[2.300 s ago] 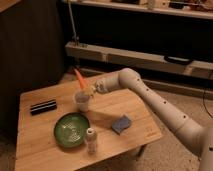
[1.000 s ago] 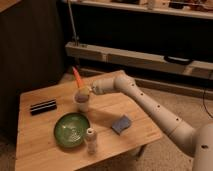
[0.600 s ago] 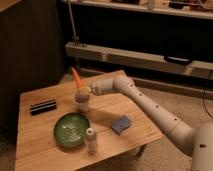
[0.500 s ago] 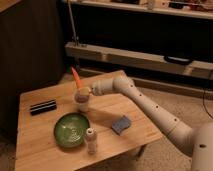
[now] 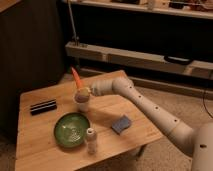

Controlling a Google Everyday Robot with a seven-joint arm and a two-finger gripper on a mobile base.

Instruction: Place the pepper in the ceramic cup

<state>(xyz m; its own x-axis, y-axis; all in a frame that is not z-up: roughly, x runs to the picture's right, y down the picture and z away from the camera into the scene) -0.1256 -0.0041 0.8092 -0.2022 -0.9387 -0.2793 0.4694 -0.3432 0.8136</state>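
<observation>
Wooden surface in a dim room. The arm reaches in from the right and across to the back-left part of the surface. The hand is closed and grips the pepper by its lower end. The pepper is orange-red and sticks up out of the hand, tilted a bit to the left, tip high. It is not in the cup.

The off-white cup stands upright directly under the hand. Hand and cup rim look very close; can't tell if they touch.

The green plate is just in front of the cup, toward the near edge. A pale shaker stands upright just beside the plate's right front rim. A blue sponge lies flat to the right, apart from the plate. A flat black box lies left of the cup, apart from it.
</observation>
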